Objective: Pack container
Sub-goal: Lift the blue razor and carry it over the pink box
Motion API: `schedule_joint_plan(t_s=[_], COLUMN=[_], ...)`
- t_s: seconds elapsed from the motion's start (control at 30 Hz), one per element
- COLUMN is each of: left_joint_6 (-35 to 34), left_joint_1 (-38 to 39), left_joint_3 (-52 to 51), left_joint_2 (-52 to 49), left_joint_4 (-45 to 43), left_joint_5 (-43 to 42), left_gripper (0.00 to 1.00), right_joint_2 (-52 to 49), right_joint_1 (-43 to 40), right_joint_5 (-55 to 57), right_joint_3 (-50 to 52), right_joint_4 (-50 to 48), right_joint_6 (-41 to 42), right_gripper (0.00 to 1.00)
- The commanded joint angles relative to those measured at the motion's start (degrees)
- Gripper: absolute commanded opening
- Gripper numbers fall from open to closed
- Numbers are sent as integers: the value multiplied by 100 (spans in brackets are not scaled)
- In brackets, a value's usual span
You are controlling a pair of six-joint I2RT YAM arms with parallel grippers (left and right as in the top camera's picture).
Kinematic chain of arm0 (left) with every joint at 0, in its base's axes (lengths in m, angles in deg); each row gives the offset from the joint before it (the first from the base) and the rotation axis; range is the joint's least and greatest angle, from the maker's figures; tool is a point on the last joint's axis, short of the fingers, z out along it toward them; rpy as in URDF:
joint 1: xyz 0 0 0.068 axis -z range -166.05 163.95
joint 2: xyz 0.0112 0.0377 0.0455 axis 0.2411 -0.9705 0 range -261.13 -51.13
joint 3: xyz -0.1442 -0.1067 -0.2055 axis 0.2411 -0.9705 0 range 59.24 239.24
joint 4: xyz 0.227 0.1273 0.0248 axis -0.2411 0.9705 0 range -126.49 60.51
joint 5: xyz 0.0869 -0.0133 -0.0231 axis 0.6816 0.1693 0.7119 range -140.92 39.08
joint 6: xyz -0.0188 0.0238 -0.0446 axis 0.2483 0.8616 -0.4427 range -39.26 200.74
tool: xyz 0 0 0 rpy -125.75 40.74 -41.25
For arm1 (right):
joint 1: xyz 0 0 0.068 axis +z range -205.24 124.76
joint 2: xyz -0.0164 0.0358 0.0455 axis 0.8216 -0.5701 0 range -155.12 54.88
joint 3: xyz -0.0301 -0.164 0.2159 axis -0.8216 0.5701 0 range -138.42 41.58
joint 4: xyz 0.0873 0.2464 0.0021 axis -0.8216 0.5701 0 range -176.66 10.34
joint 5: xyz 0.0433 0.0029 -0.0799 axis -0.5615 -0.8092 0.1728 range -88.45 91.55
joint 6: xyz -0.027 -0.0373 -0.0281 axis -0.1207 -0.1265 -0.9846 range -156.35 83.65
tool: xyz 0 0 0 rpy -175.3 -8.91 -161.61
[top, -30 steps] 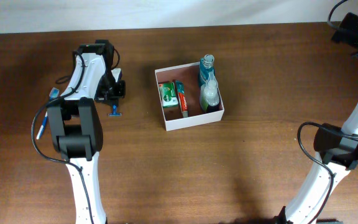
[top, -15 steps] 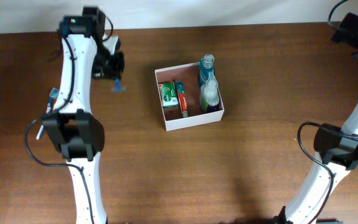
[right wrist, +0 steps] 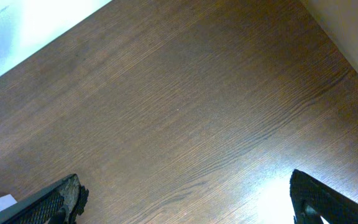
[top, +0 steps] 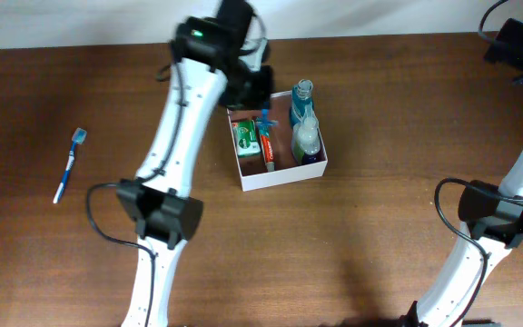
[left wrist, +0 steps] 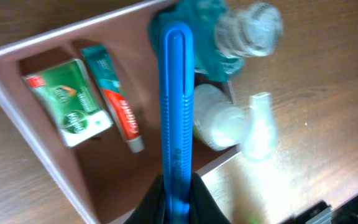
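Observation:
The container (top: 280, 177) is a white-walled square box mid-table; it also shows in the left wrist view (left wrist: 67, 30). Inside lie a green box (top: 244, 138), a red and green toothpaste tube (top: 265, 150), a blue bottle (top: 301, 102) and a clear bottle (top: 306, 138). My left gripper (top: 259, 100) is over the box's far edge, shut on a blue razor (left wrist: 176, 106) that points over the box between the tube and the bottles. My right gripper (top: 516, 41) is open and empty at the far right, over bare table (right wrist: 185, 193).
A blue and white toothbrush (top: 69, 163) lies on the brown wood table at the left. The table's far edge meets a white wall along the top. The right arm's base stands at the lower right.
My left gripper has carried the blue razor up from the table at the left and across to the right, to above the container. The right arm has not moved.

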Motion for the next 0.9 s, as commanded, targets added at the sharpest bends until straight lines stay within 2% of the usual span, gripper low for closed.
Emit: schedule_joint_plan(t_s=[0.0,0.1,0.3,0.87], left_joint_6=[-938,-1443,-1871,-2013], left_joint_1=[339,562,645,645], left_joint_3=[79,44,-343,-1738], left_joint_2=[83,50,-42,-79], left_joint_4=[-55,-63,-332,-1204], left_joint_5=[863,1399,1467,1403], left_gripper=[8,9,10,15], right_joint_2=[-101,-101,-101,-101], right_joint_1=[-17,-17,-17,-17], right_joint_5=[-15,-15,-15,-15], right_joint_3=[20,20,20,20], right_joint_4=[35,35,35,35], right_joint_6=[28,28,28,28], right_gripper=[98,98,98,98])
